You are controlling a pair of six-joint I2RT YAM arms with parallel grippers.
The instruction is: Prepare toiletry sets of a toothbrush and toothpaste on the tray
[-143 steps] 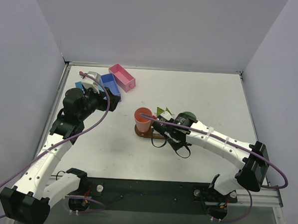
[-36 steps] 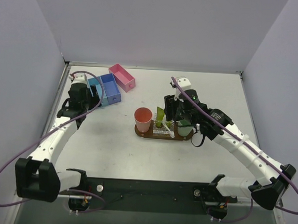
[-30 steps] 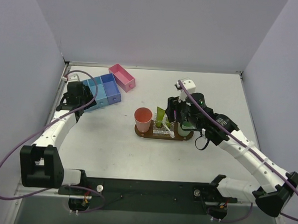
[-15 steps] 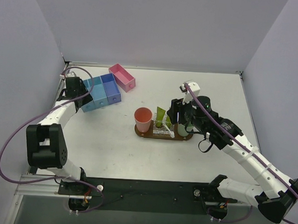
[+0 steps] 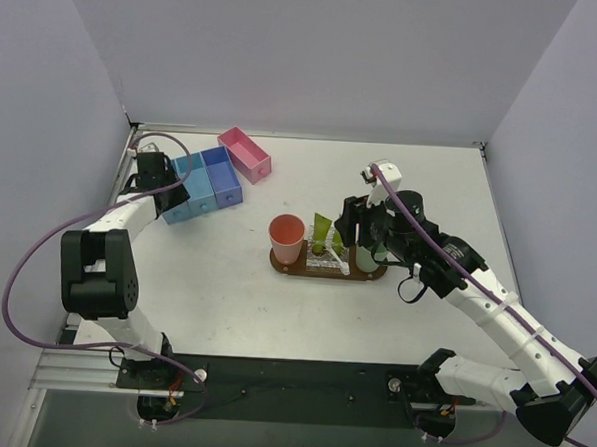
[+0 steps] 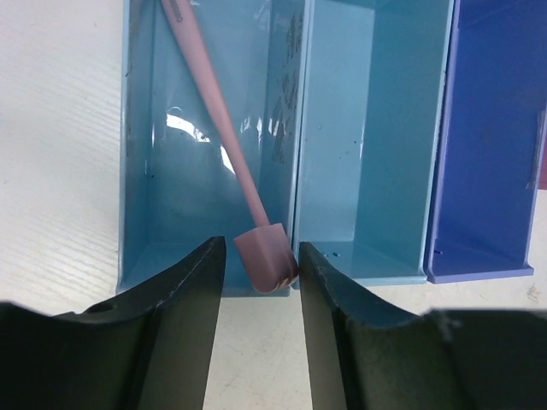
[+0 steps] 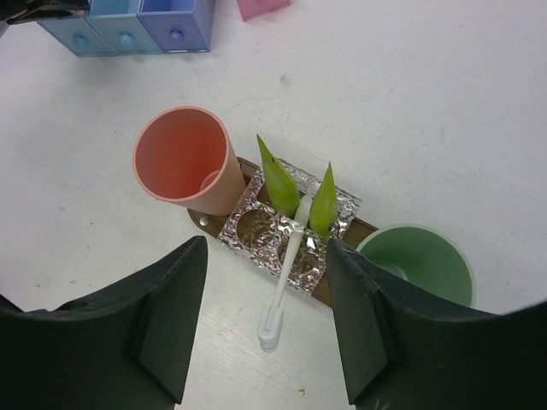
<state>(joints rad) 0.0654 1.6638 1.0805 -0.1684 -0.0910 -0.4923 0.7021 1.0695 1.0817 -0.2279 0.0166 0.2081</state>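
The dark brown tray holds a foil holder with two yellow-green toothpaste tubes and a white toothbrush leaning out toward the near side. A salmon cup and a green cup stand at its ends. My right gripper hovers open above the tray, holding nothing; it also shows in the top view. My left gripper is open at the near end of a light blue bin, its jaws on either side of the head of a pink toothbrush lying in that bin.
A second light blue compartment and a dark blue bin sit right of the toothbrush's bin. A pink bin lies behind them. The enclosure's left wall is close to my left arm.
My left arm swung out to the far left and lowered to the light blue bin. My right gripper lifted off the tray and backed away, leaving the white toothbrush in the holder.
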